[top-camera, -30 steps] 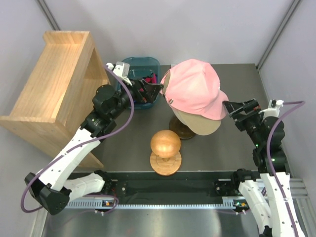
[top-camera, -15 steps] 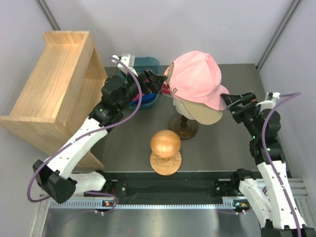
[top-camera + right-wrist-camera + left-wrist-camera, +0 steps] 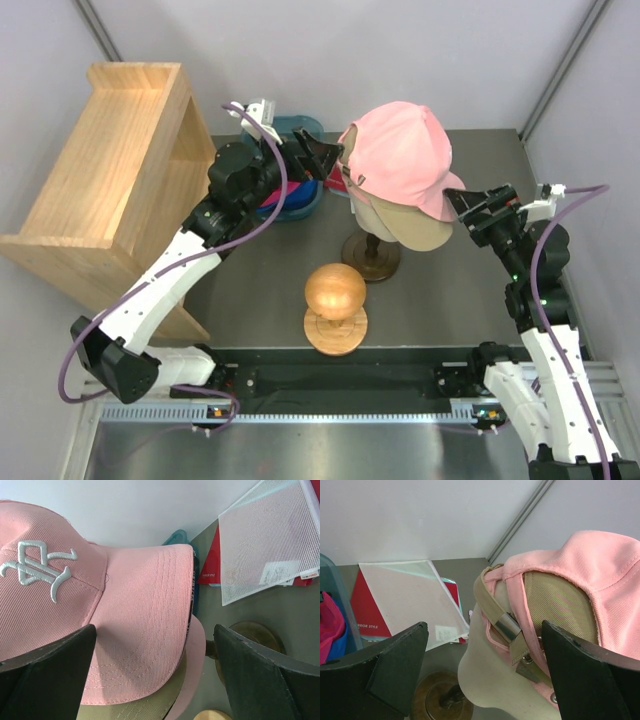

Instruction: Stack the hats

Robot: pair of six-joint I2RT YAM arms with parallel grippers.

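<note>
A light pink hat (image 3: 402, 152) sits over a tan hat (image 3: 415, 233) on the cream mannequin head (image 3: 495, 680). My left gripper (image 3: 327, 158) is open behind the head, and its fingers (image 3: 387, 667) flank the two hats' back straps (image 3: 502, 622) without touching them. My right gripper (image 3: 472, 208) is open at the front. The pink brim (image 3: 135, 630) and the tan brim (image 3: 140, 711) lie between its fingers (image 3: 267, 680), ungripped. A magenta hat (image 3: 330, 625) and a blue hat (image 3: 341, 646) lie in the teal bin (image 3: 300, 126).
A round wooden ball (image 3: 335, 290) on a stand sits in front of the mannequin's wooden base (image 3: 372, 262). A wooden shelf (image 3: 110, 170) fills the left side. A mesh pouch (image 3: 405, 595) over a red card lies behind the head.
My left gripper has moved a little at the back of the hats. The pink hat has shifted back on the head. My right gripper has risen a little at the brim.
</note>
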